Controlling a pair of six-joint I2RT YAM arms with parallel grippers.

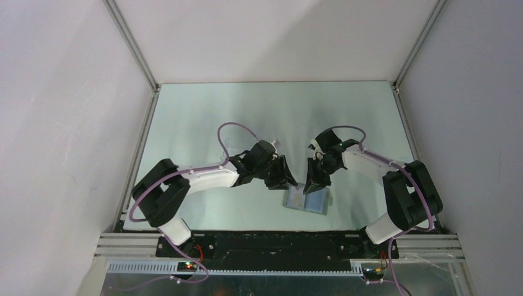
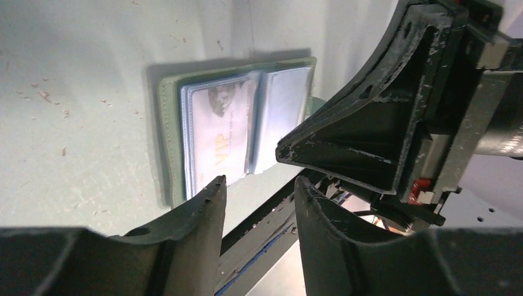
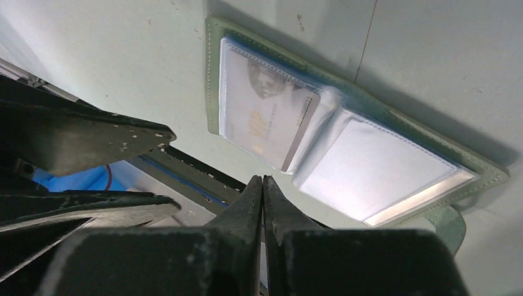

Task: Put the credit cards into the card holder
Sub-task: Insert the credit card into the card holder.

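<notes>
Open flat on the surface, near the front edge: card holder, one card tucked in one half. At its left end, left pincer; over its middle, right pincer.

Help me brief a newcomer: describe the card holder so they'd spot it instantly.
On the pale green table, look near the front edge, where the left gripper and right gripper meet. The card holder lies open there: flat, grey-green rimmed, with clear sleeves and a pale VIP card, unlike the black grippers.
</notes>
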